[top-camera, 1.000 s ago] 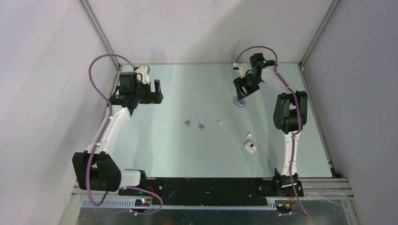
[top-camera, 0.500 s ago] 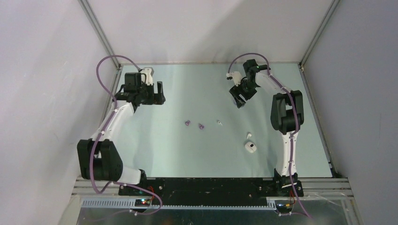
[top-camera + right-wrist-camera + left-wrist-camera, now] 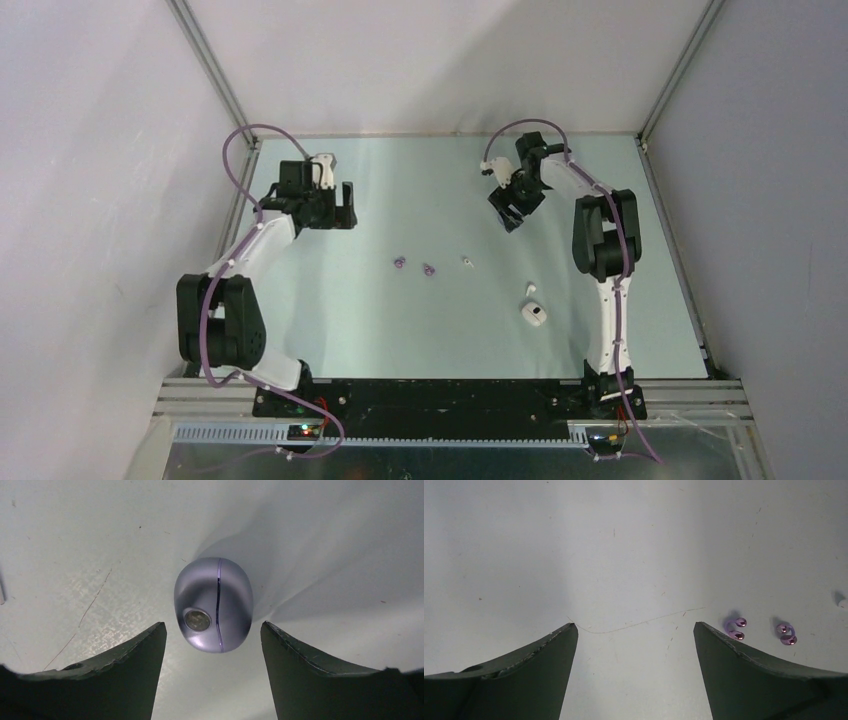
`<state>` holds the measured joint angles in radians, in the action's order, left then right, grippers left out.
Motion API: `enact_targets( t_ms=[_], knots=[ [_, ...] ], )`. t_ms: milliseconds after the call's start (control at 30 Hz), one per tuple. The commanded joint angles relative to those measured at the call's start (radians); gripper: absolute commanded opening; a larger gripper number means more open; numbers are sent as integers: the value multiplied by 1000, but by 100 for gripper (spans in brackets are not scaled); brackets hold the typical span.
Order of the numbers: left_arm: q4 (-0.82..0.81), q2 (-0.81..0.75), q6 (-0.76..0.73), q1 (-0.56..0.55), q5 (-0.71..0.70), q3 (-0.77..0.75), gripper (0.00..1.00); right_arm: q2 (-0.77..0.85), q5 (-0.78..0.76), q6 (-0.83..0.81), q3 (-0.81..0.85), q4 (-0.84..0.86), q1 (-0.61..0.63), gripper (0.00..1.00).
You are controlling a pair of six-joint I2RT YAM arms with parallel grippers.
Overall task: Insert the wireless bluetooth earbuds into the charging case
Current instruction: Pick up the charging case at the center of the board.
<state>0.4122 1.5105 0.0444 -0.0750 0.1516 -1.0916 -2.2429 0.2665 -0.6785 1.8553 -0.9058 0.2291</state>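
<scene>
Hovering over the far-left part of the tabletop: left gripper (image 3: 338, 212), fingers spread apart, nothing between them. Its wrist view shows bare surface and a thin hair-like strand in the gap.

2 pale purple earbuds (image 3: 400, 263) (image 3: 429, 269) lie side by side near the middle of the tabletop, close together but not touching. In the left wrist view they sit just past the right-hand finger.

2 white earbuds, both loose on the surface. 1 (image 3: 467, 261) lies just right of the purple pair. The other (image 3: 530, 289) is further toward the near-right, just beside a white charging case (image 3: 534, 314), and contact cannot be judged from above.

Right gripper (image 3: 510, 214) is over the far-right part of the tabletop, fingers spread wide. The purple charging case (image 3: 213, 611) sits on the surface in line with the gap, lid shut, seam running down its middle. Clear surface shows on both sides, so neither finger touches it. From above the gripper hides this case.
</scene>
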Motion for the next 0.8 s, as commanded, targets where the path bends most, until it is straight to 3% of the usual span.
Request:
enact_targets(
  t_ms=[0,267,433,533,767],
  knots=[
    [-24,-9,-6,-13,-6,-18,93,-30,2,-18,26,8,6,74],
    [-22,-17,-9,-26,-8,-12,93,-53,-49,-12,34,34,21,69],
    [-16,-13,-3,-39,-3,-48,93,-31,-69,-34,30,29,29,46],
    [-7,2,16,-53,18,-101,93,65,-75,-56,-12,50,45,36],
    [46,35,-108,-116,114,-328,92,464,-8,-151,-312,398,129,30]
  ],
)
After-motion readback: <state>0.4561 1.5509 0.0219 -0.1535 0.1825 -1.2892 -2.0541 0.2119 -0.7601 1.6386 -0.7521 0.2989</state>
